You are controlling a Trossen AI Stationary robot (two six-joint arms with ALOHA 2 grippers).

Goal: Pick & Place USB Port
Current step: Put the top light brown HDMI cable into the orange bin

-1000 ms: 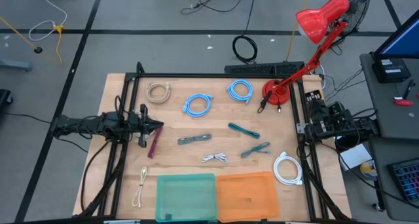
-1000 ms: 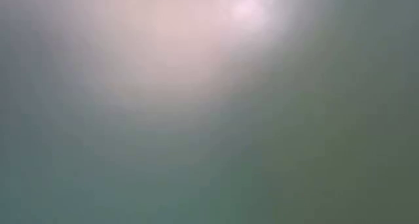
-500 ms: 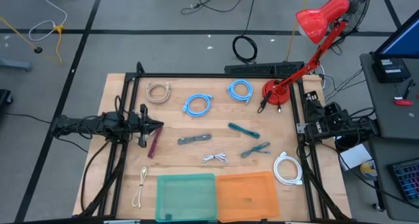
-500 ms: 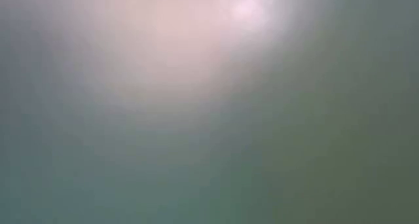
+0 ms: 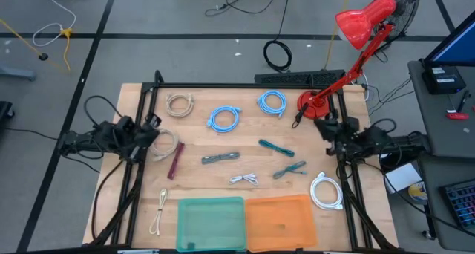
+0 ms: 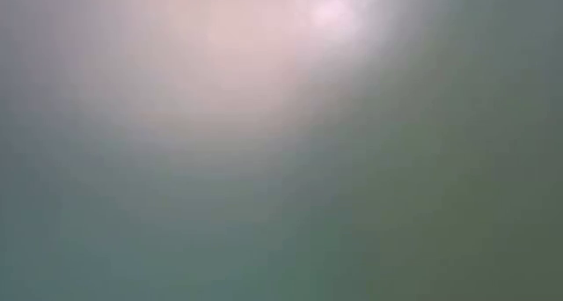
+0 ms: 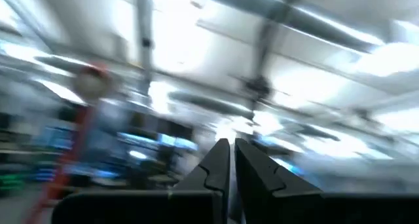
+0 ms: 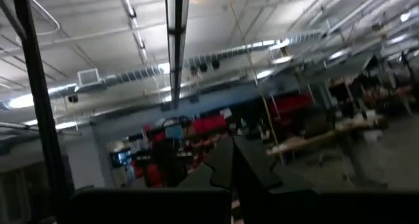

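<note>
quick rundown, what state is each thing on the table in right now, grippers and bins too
left gripper: shut, empty, raised
right gripper: shut, empty
green bin: empty
orange bin: empty
blue cables: coiled
white cable: coiled
dark red cable: bundled straight, on table
red lamp: cannot tell if on

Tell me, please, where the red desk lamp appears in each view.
High view: red desk lamp at the table's far right corner, base near the right arm.
Low view: nothing can be made out.
Left wrist view: a blurred red shape, perhaps the lamp.
Right wrist view: not visible.
Shared landmark: both wrist views show ceiling lights.
</note>
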